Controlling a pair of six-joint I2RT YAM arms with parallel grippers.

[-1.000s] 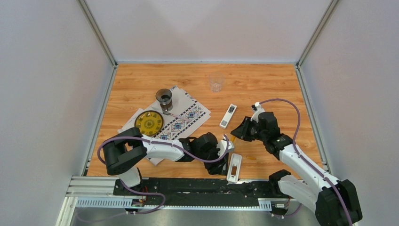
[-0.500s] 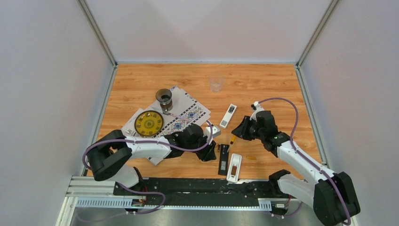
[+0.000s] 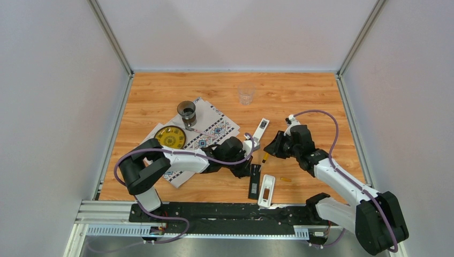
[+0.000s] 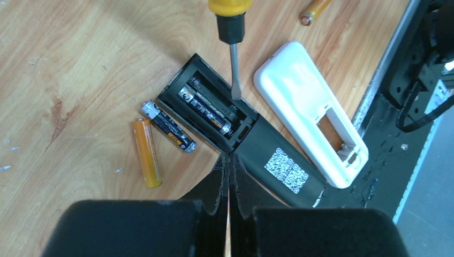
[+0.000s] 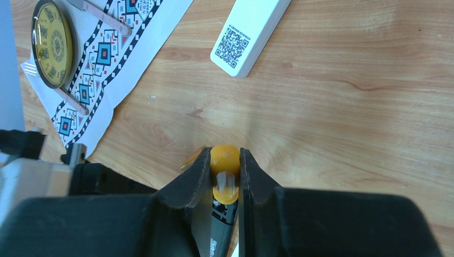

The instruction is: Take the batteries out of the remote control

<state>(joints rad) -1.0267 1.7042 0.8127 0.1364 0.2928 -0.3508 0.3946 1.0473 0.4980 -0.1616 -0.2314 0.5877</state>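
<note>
Wood-grain table (image 4: 80,64) fills my left wrist view, and on it the black remote control (image 4: 259,147) lies back-up with its battery bay uncovered. One battery sits in that bay, its long axis running from about ten o'clock to four o'clock in this view. My left gripper (image 4: 227,166) has its fingers pressed together on nothing, the tips right at the bay's six o'clock edge, so the seated cell lies just beyond them toward eleven o'clock. My right gripper (image 5: 225,160) is clamped on the yellow handle of the screwdriver (image 4: 233,59). Its blade comes down from twelve o'clock and ends inside the bay, on the two o'clock side of the cell. Out on the wood, at nine o'clock from the bay, lie a grey battery (image 4: 167,127) and an orange battery (image 4: 146,152), roughly parallel; a white remote control (image 4: 305,107) rests at three o'clock. I judge the right arm the better placed: its blade is in the bay, and levering should go across the cell's axis, not along it.
</note>
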